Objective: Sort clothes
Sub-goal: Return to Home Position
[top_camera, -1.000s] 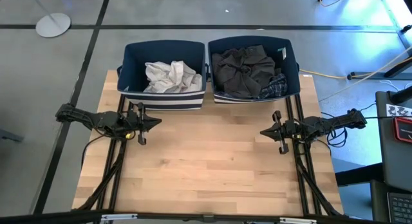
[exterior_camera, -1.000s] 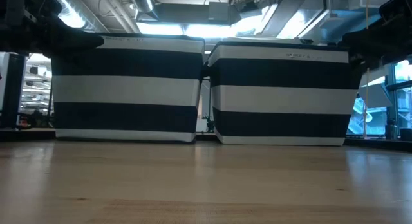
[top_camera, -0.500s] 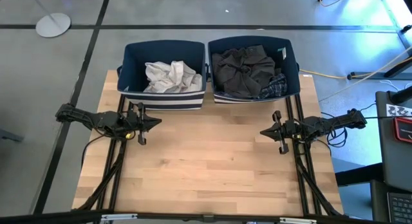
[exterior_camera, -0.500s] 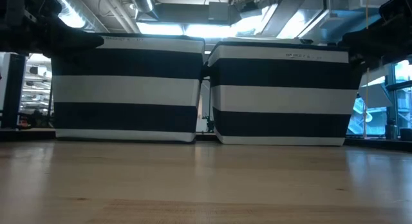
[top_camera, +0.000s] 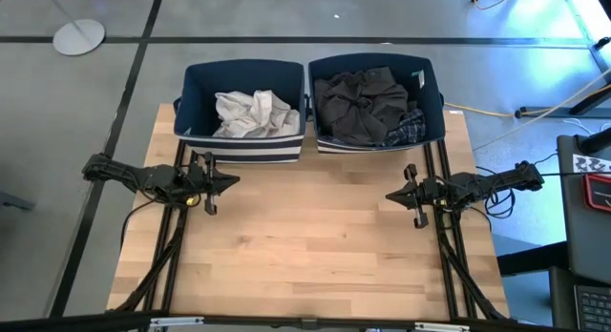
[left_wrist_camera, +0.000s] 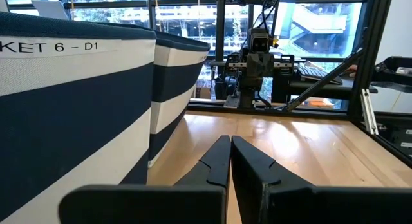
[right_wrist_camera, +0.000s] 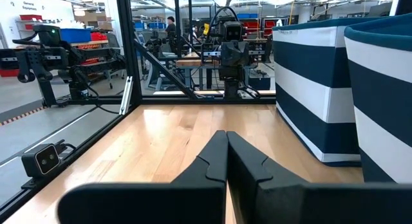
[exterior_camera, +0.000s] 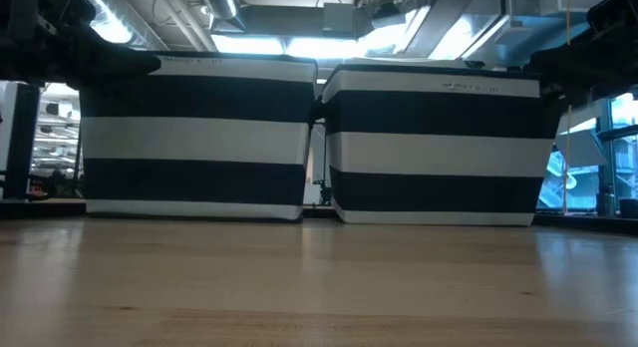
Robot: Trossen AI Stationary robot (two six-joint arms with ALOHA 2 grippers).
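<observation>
White garment (top_camera: pixel 250 113) lies beyond your left jaws, grey garment (top_camera: pixel 358 101) and plaid shirt (top_camera: pixel 409 131) beyond your right jaws. Both are clenched, empty.

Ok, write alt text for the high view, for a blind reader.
The left bin holds a white garment, the right bin a dark grey garment and a plaid shirt. Both stand at the table's far edge. The left gripper and right gripper, shut, sit before them.

white garment (top_camera: pixel 250 114), dark grey garment (top_camera: pixel 358 101), blue-white plaid shirt (top_camera: pixel 409 130), navy-and-white striped bins (top_camera: pixel 243 148)
</observation>
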